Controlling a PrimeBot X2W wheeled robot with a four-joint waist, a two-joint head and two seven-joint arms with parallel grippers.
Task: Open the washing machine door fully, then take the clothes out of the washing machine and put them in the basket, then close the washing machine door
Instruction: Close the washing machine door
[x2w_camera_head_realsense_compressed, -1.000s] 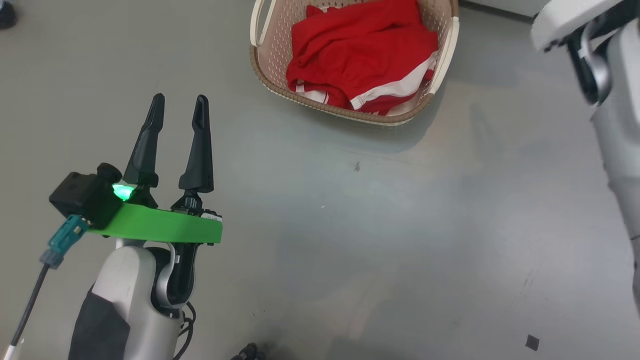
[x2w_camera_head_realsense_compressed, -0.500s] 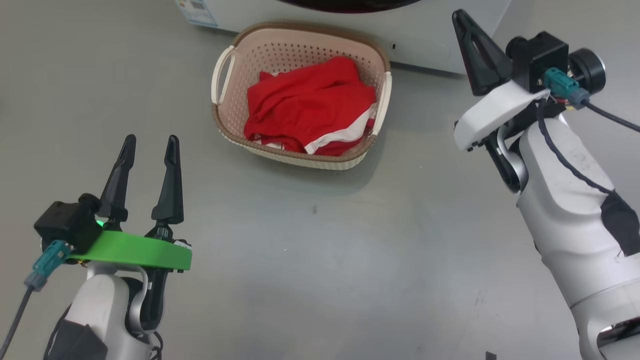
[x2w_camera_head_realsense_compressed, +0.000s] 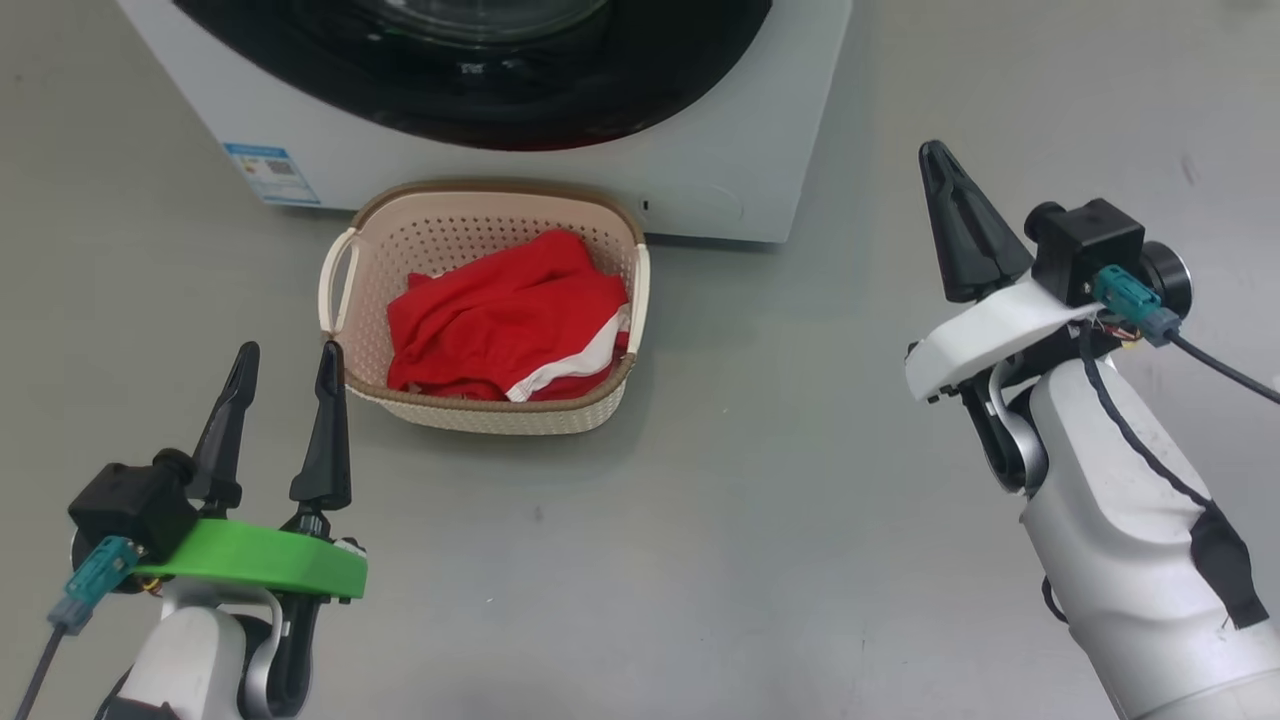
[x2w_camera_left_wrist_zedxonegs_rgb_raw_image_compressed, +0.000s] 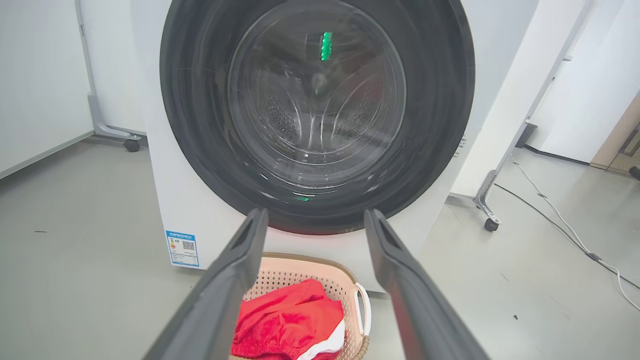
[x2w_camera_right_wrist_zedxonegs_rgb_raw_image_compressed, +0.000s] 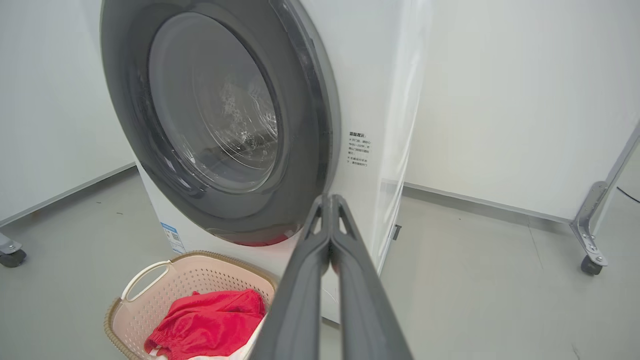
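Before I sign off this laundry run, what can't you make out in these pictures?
- Blue sticker print: too small, left wrist view.
- Washing machine door top: cut off by head view's upper edge.
- Basket right side: behind the right hand, right wrist view.
- Anything beneath the clothes: covered by red fabric, head view.

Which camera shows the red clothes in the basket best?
The head view: looking down, it shows the red clothes whole in the basket. Both wrist views cut them off at the bottom edge, partly behind fingers.

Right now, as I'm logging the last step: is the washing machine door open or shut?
Shut. The washing machine door lies flush on the washing machine front, no gap at its black rim.
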